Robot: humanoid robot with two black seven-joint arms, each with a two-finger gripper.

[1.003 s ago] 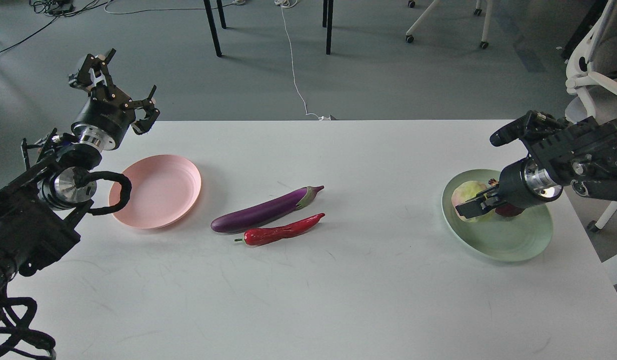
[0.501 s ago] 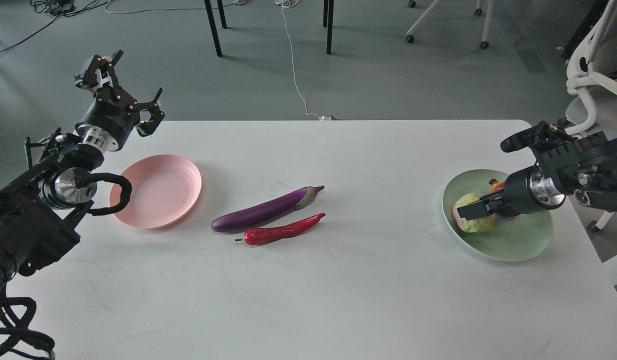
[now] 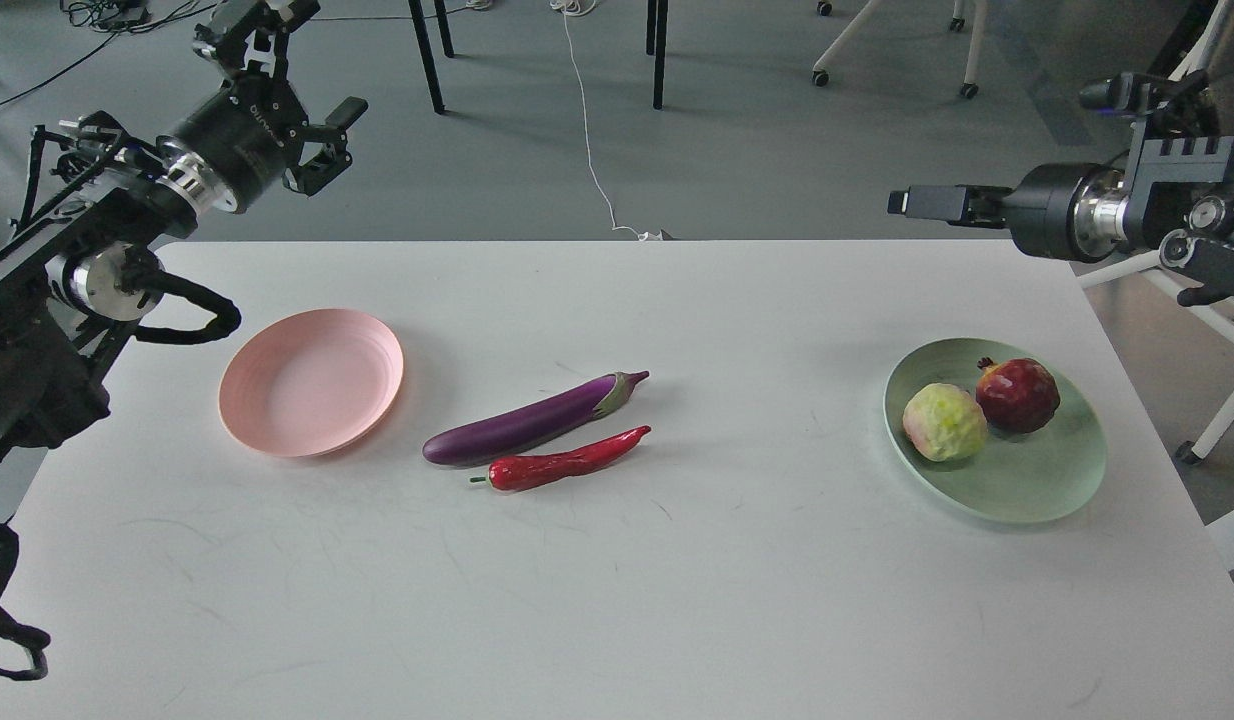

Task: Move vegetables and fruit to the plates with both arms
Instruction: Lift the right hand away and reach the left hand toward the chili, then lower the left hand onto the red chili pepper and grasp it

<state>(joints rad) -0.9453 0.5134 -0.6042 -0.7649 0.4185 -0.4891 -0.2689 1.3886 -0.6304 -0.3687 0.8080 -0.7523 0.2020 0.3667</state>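
Purple eggplant and red chili pepper side by side at mid tabletop, chili on the near side, just beside the eggplant. Left of these, bare pink plate. Far right, mint green plate holding yellow-green fruit and pomegranate, touching. Left claw raised past the far left corner, fingers spread, holding nothing. Right claw aloft far right, seen edge-on; cannot tell whether spread or pressed together.

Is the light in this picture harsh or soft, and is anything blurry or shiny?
Head view: soft, even light; faint shadows beside the pink plate and green plate. Small highlights glint on the eggplant and chili pepper. Everything looks sharp, no glare on the table.
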